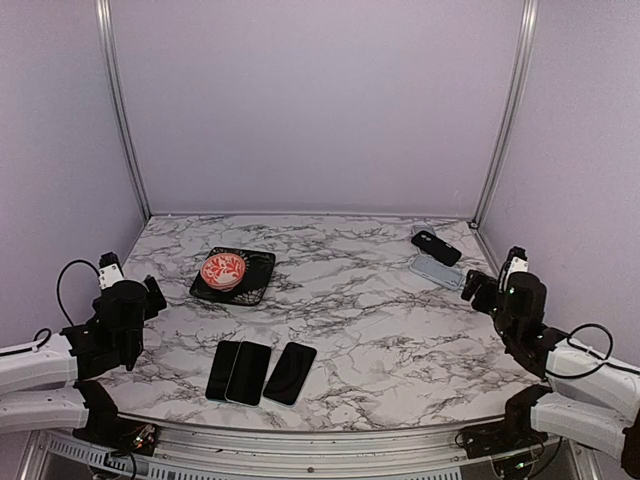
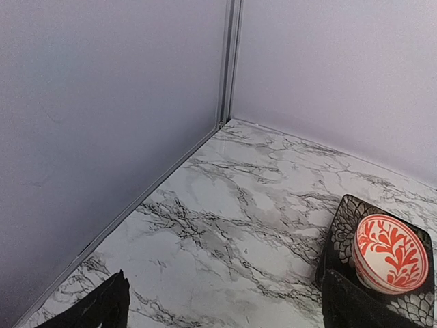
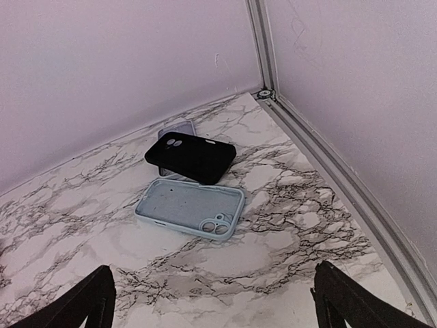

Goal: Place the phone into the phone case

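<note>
Three dark phones (image 1: 257, 372) lie side by side, screens up, near the table's front middle. At the back right lie a light blue phone case (image 1: 437, 270), open side up, and a black case (image 1: 436, 247) resting partly on a pale case (image 3: 176, 130). The right wrist view shows the blue case (image 3: 191, 208) and the black case (image 3: 191, 157) ahead of my right gripper (image 3: 212, 301), which is open and empty. My left gripper (image 2: 225, 304) is open and empty over bare table at the left, away from the phones.
A red-and-white patterned bowl (image 1: 223, 270) sits on a black patterned square plate (image 1: 256, 283) at the left middle; both show in the left wrist view, the bowl (image 2: 390, 253) by the right finger. Purple walls with metal corner posts (image 1: 120, 110) enclose the marble table.
</note>
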Robot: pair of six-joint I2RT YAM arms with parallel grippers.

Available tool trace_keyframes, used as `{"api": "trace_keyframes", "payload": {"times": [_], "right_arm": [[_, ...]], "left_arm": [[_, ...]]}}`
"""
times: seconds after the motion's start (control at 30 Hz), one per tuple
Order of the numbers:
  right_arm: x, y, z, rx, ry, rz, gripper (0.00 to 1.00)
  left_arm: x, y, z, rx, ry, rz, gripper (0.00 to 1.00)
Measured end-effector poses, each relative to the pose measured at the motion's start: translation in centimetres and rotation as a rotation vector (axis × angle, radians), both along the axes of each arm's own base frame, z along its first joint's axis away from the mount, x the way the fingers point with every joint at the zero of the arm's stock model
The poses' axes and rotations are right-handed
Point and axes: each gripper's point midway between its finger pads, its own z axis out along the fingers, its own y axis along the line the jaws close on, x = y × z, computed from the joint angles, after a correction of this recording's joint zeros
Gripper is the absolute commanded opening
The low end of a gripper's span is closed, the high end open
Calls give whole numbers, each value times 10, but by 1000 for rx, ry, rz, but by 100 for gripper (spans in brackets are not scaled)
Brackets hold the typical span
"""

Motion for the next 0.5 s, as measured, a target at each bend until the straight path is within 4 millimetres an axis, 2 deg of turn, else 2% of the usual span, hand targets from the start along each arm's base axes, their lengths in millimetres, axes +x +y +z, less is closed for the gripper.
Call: {"api": "trace_keyframes", "payload": {"times": [0.1, 0.2, 0.27, 0.37, 0.43, 0.5], "right_arm": [[-1, -4, 5, 28, -25, -28, 99], [0, 4, 14, 68, -61, 11, 99], [3, 26, 25, 106, -100, 136, 99], [6, 71, 45, 167, -162, 386, 97], [11, 101, 56, 184, -143, 532, 91], [26, 141, 65, 151, -69, 656, 90]], "left_arm": [[2, -5, -1, 7, 15, -36, 99], [10, -25, -1, 8, 50, -140, 99], [17, -48, 2, 9, 78, -240, 99], [26, -98, 6, 38, 132, -429, 98], [28, -127, 7, 58, 162, -533, 97], [28, -156, 8, 82, 199, -646, 96]]}}
